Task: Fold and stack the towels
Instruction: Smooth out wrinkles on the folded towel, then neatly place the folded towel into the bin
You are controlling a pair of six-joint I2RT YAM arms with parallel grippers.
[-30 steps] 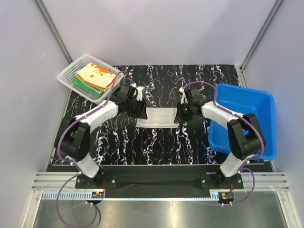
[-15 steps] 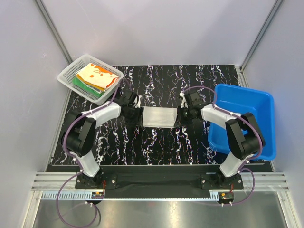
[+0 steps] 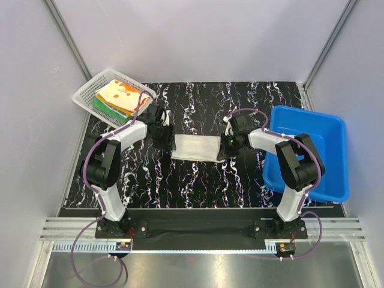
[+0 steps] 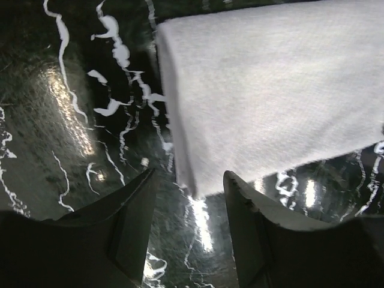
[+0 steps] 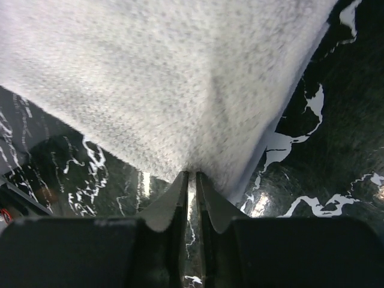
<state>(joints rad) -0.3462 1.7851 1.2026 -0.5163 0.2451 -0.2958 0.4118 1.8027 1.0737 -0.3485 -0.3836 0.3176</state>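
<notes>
While your right gripper (image 5: 191, 175) pinches the right end of the white towel (image 3: 195, 147), mid-frame, your left gripper (image 4: 189, 174) gapes at its left end.

The white towel (image 4: 270, 90) is soft, matt, nubbly cloth; the black marbled table (image 4: 66, 126) shines glossy; the blue tub (image 3: 312, 144) looks smooth plastic

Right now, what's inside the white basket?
An orange towel on top, with a green towel showing at the edge beneath it. Anything lower is covered.
</notes>
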